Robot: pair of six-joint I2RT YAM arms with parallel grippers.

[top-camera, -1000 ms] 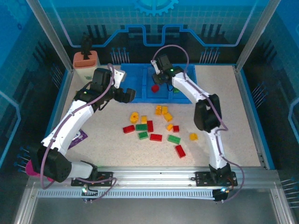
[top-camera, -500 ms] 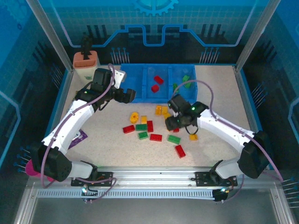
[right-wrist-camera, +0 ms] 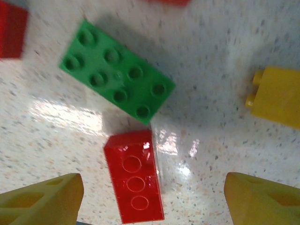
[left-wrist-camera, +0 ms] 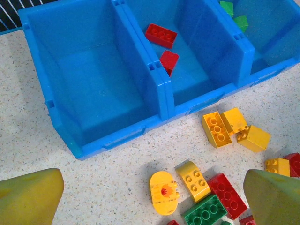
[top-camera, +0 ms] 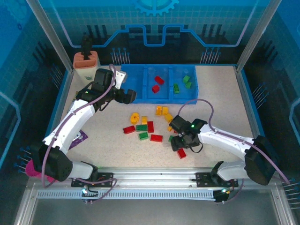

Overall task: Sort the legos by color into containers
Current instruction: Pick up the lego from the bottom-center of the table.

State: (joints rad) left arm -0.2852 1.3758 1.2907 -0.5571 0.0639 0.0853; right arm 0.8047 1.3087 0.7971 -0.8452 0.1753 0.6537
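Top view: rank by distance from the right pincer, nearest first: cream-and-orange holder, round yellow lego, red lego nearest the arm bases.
From the right pincer:
1. Red lego, right beside it, on the near side.
2. Round yellow lego, mid-table, off to its left.
3. Cream-and-orange holder, far left corner.

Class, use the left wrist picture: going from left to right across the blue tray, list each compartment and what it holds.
Across the blue tray: left compartment, no bricks in it → middle compartment, two red bricks → right compartment, green bricks at its far end.
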